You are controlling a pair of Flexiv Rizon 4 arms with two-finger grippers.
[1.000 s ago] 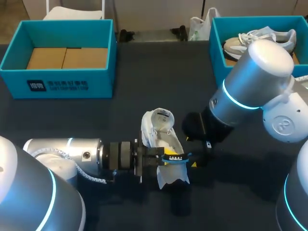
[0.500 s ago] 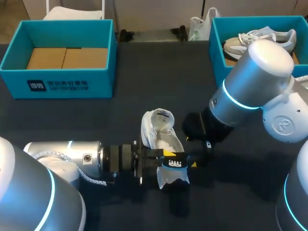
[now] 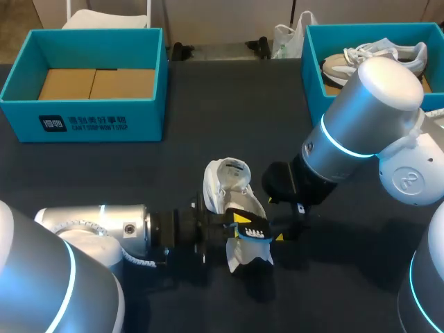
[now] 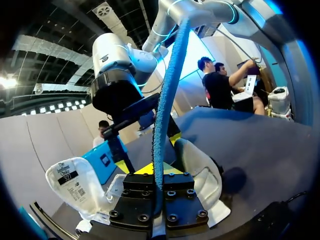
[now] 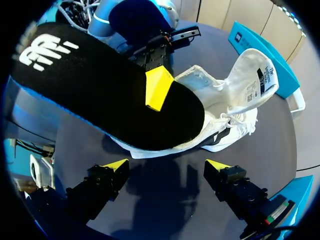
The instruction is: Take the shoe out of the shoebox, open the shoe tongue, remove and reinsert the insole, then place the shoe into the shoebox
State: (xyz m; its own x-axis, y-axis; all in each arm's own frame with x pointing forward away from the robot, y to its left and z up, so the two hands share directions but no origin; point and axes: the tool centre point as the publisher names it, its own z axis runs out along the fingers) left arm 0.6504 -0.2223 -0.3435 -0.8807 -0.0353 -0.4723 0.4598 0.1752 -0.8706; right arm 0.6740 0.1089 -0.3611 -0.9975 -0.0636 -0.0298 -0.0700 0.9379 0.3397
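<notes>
Removal step: left tool (image 3: pixel 239 223) clamps the black insole (image 5: pixel 100 85) over the white shoe (image 5: pixel 227 112); right tool (image 5: pixel 167 165) gapes open. Next, slide it back inside.

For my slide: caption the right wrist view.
Left gripper holds black insole ahead of open right gripper, white shoe beyond.

Left arm (image 3: pixel 90 222) stretches low and level toward the shoe (image 3: pixel 229 187), wrist in line with the forearm. Its hand (image 3: pixel 246 225) is clamped on the edge of the insole (image 5: pixel 100 90) right at the shoe, with one yellow tip pressed on the insole's upper face. Right arm (image 3: pixel 354 132) angles down steeply to the shoe's opposite side. Its hand (image 5: pixel 167 166) faces the shoe with fingers spread wide, gripping nothing, just above the counter (image 3: pixel 208 97).
</notes>
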